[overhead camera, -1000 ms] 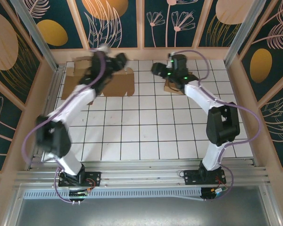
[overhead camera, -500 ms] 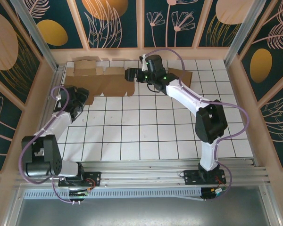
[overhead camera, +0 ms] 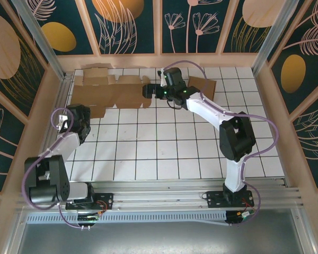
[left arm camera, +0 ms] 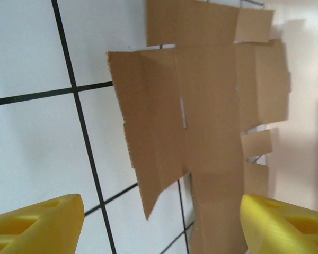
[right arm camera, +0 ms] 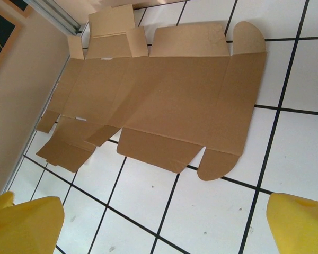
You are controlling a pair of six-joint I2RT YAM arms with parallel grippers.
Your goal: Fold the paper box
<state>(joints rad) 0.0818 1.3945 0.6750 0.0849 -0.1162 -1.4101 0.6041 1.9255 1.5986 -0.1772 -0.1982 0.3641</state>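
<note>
Clearing the blank: left arm being drawn back, right claw being brought in

Nearest the bases, the left claw [overhead camera: 79, 115] is being kept low at the near-left of the desk [overhead camera: 164, 153], right at the near edge of the cardboard it was being swung over a second ago. In the left wrist view its yellow fingers [left arm camera: 37, 222] are being held wide apart with nothing between them. The paper box [left arm camera: 201, 116] is being left untouched ahead of them.

Farther out, the right claw [overhead camera: 147, 91] is being reached across toward the far-left, just beside the right-hand edge of the box. A second ago it was being worked over a smaller cardboard piece [overhead camera: 204, 84] on the far right, and that piece is now being left behind the arm. In the right wrist view the fingers [right arm camera: 26, 225] are likewise being held spread, gripping nothing, with the rounded tabs of the box lying just beyond. Whether the edge is being touched cannot be told from above.

At the far-left of the desk, close to the wall, the box is being left fully flat, with every flap splayed on the tiles and no panel raised.

Folding is therefore being judged as not yet begun. The exchange of arms suggests the tabbed end is being lined up for a first lift by the right claw. A sheet this thin is being expected to slide toward the wall rather than rise.
</note>
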